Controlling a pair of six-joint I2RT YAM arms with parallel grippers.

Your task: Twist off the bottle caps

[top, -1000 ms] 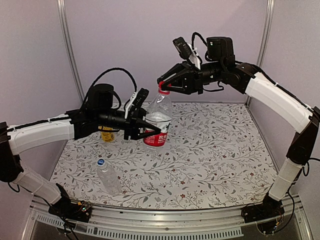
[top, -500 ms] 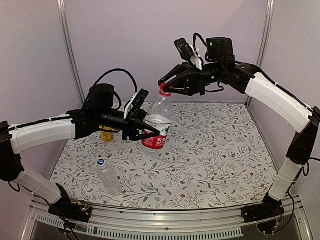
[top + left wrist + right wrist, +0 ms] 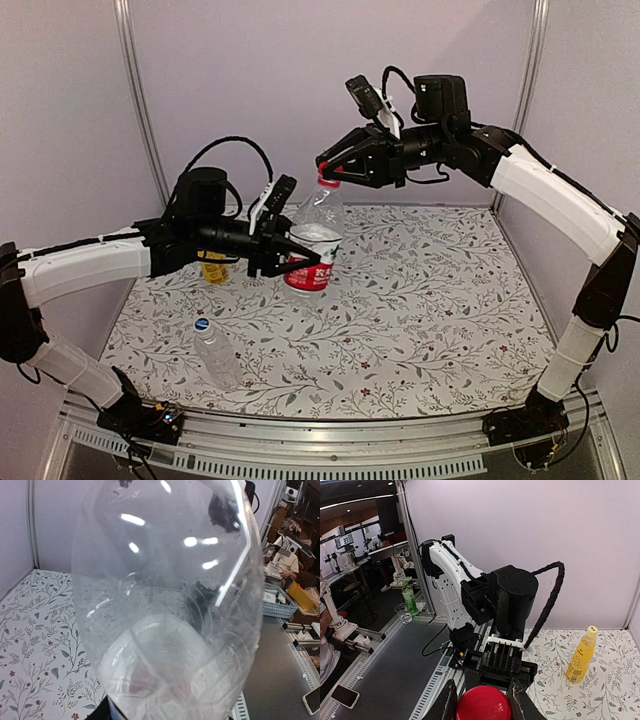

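The clear bottle with a red label [image 3: 312, 238] is held well above the table, upright with a slight tilt. My left gripper [image 3: 300, 262] is shut on its lower body from the left. The bottle fills the left wrist view [image 3: 165, 605] and hides the fingers there. Its red cap [image 3: 327, 181] sits on the neck. My right gripper [image 3: 328, 170] is shut on the cap from the right. In the right wrist view the red cap [image 3: 483, 706] lies between both fingers [image 3: 447, 703]. The yellow-orange bottle [image 3: 580, 656] with its yellow cap [image 3: 591, 629] stands upright. The clear unlabelled bottle [image 3: 218, 352] with its blue cap [image 3: 202, 324] lies on the floral table.
The yellow-orange bottle [image 3: 214, 270] stands behind my left forearm near the left wall. Purple walls close in the back and both sides. An aluminium rail [image 3: 330, 440] runs along the table's near edge.
The bottle's lower end has stayed almost still with my left gripper. My right gripper has stayed on the red cap with only a slight wrist movement.
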